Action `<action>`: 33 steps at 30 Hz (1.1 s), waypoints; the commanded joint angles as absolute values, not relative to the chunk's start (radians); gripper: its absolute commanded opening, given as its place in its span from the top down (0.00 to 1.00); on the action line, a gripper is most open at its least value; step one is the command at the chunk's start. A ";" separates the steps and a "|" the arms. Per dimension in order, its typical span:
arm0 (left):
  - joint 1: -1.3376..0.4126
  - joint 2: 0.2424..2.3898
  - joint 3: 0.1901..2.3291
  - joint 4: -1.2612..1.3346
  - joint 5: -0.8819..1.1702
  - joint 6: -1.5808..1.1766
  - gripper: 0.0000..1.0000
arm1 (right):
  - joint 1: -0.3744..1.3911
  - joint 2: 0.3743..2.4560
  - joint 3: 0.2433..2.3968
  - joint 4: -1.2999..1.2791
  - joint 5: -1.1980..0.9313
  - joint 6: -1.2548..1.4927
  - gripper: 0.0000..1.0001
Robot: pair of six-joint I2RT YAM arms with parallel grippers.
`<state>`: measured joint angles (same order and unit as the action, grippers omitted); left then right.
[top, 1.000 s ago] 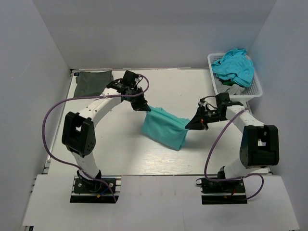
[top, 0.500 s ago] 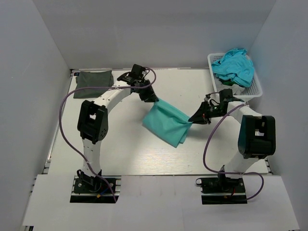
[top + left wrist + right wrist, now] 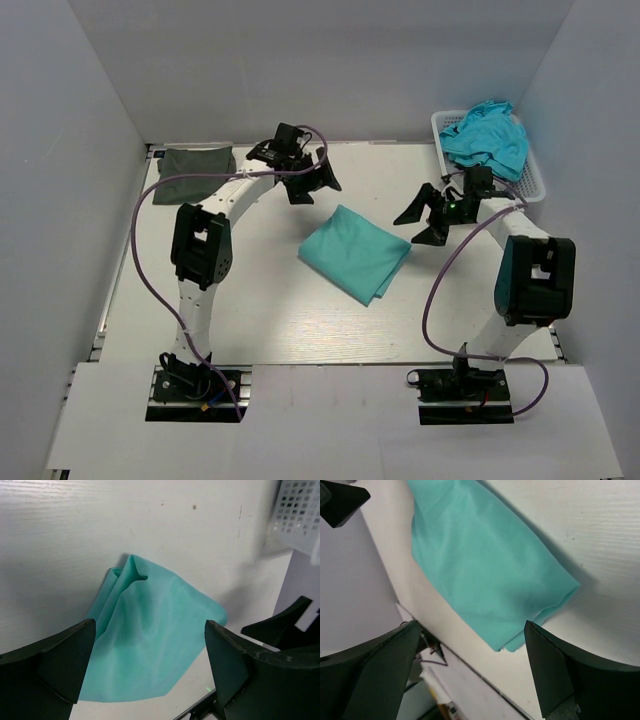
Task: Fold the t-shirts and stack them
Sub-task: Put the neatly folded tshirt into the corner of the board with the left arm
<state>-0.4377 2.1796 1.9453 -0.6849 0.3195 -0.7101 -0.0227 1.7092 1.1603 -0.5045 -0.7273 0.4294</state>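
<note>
1. The teal t-shirt [image 3: 355, 253] lies folded in a rough four-sided panel at the middle of the worktop [image 3: 250, 310]. It is flat, with its layered edges showing at the near corner. We judge that it sits there because the middle is within reach of both arms for folding.
2. The left pincer [image 3: 315, 186] hangs just beyond the far-left corner of the panel. Its jaws are spread wide and it holds nothing. The left wrist view shows the cloth lying untouched between and below the two fingers [image 3: 47, 662].
3. The right pincer [image 3: 420, 224] hangs just off the panel's right corner. It is likewise spread wide and carries nothing, and its wrist view shows the cloth clear of both fingers.
4. We judge this fold to be complete and the stacking not yet done. One corner shows a small pucker in the left wrist view.
5. The olive t-shirt [image 3: 196, 162] lies folded square at the far-left corner, well apart from the teal one. We take this to be the base of the stack.
6. The white basket [image 3: 535, 192] stands at the far-right corner beside the right arm. It holds a heap of blue-green cloth [image 3: 487, 135], which we take to be stock awaiting folding.
7. Count:
   - two arms
   - two pincers
   - two folded t-shirts on the worktop
   - one basket
   - garments in the basket: we cannot tell the number
</note>
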 commanded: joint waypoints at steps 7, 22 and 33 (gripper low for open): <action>-0.514 2.120 1.879 -0.571 0.456 -0.534 0.00 | 0.072 1.591 1.080 -0.443 -0.634 0.414 0.10; -0.514 2.177 1.640 -0.578 0.376 -0.514 0.00 | 0.104 1.864 1.100 -0.278 -0.597 0.471 0.10; -0.561 1.924 1.342 -0.512 0.373 -0.557 0.00 | 0.193 1.862 1.206 -0.348 -0.575 0.353 0.10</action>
<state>-0.5434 2.0216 1.4113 -0.4793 0.4019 -0.5472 0.1520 1.8889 1.1503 -0.3149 -0.6334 0.4393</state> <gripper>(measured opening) 0.994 0.902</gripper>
